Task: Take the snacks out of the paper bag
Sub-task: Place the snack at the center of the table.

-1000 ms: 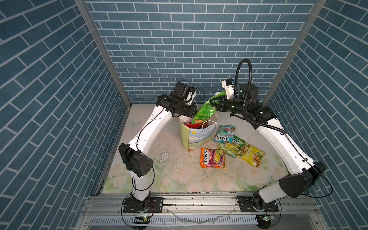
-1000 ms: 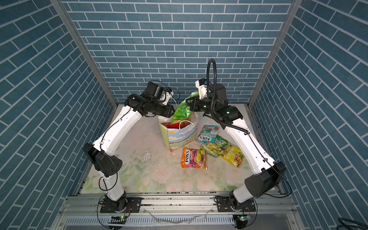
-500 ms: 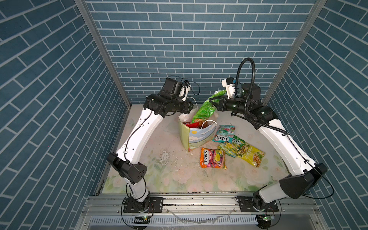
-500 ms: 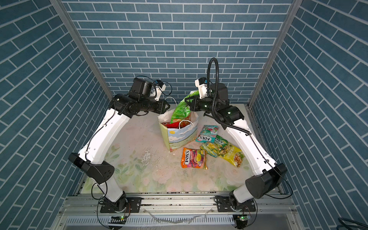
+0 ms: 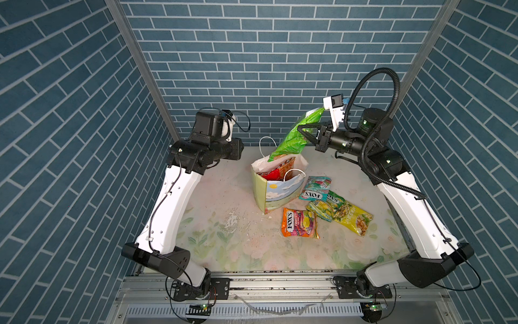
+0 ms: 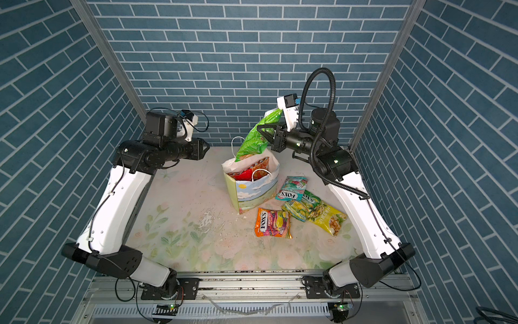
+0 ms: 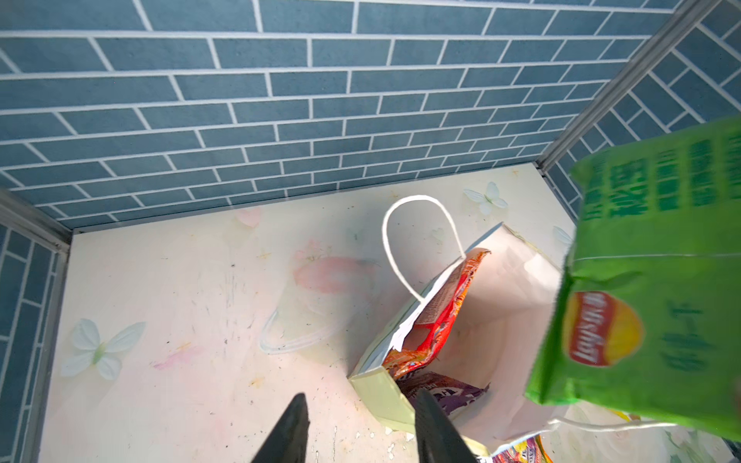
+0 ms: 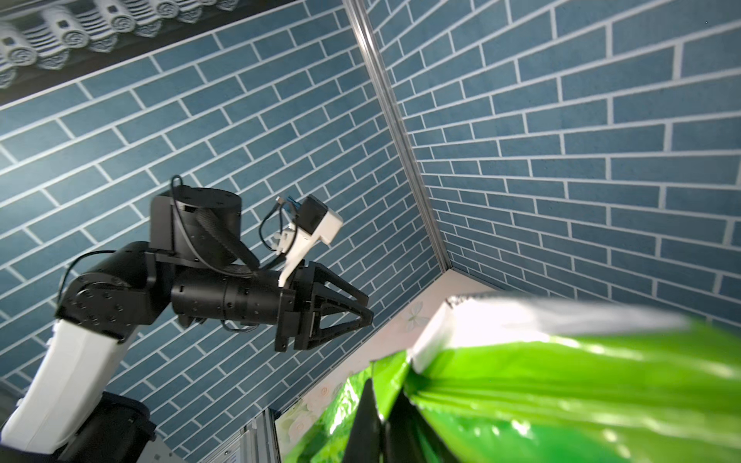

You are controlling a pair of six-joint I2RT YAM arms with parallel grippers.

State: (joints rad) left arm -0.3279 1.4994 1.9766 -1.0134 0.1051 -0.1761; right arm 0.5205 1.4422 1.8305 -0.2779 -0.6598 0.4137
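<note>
Left pincer hangs left of the paper bag, jaws apart and empty. Upright on the table, the paper bag holds a red packet. Right pincer is clamped on the green Lay's bag, whose lower end is at the paper bag's mouth. Four packets lie just right of the paper bag.

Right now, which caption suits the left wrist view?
Green chip bag hanging over the open paper bag; red packet inside.

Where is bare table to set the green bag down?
Widest free patch: table between the paper bag and the left arm. Also bare: the strip between the orange packet and the front rail. Crowded: right of the paper bag, with teal packet, green-yellow packet, yellow packet up to the right arm. The green bag hangs in the right gripper.
</note>
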